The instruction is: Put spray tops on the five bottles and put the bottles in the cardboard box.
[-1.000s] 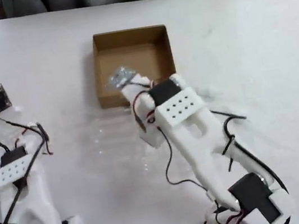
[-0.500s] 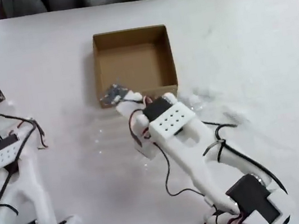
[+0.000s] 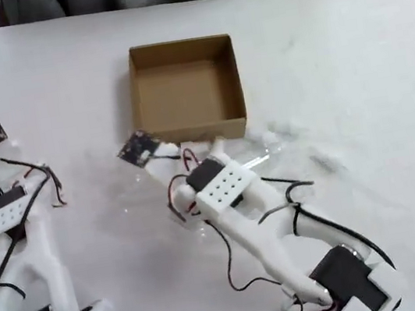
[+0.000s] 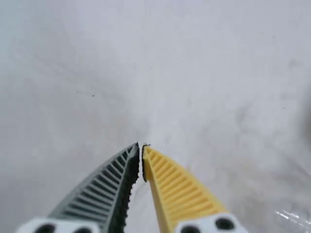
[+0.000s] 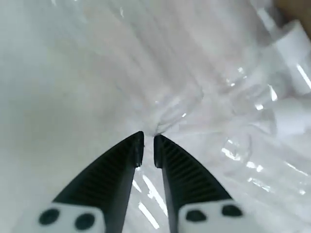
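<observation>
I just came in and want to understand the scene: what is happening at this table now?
Two robot arms work at a white table. The right end effector, about shut and holding nothing, hangs low over clear bottles lying in front of the cardboard box. A white part beside them is likely a spray top. The left end effector is shut over bare table, off to the side. The box looks empty, so no bottle is packed yet.

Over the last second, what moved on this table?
The right gripper drew back from over the cardboard box toward its arm's base and now hangs above the clear bottles lying before the box. The left gripper shifted slightly at first, then kept still. Nothing was visibly taken or released. The box stayed put.
</observation>
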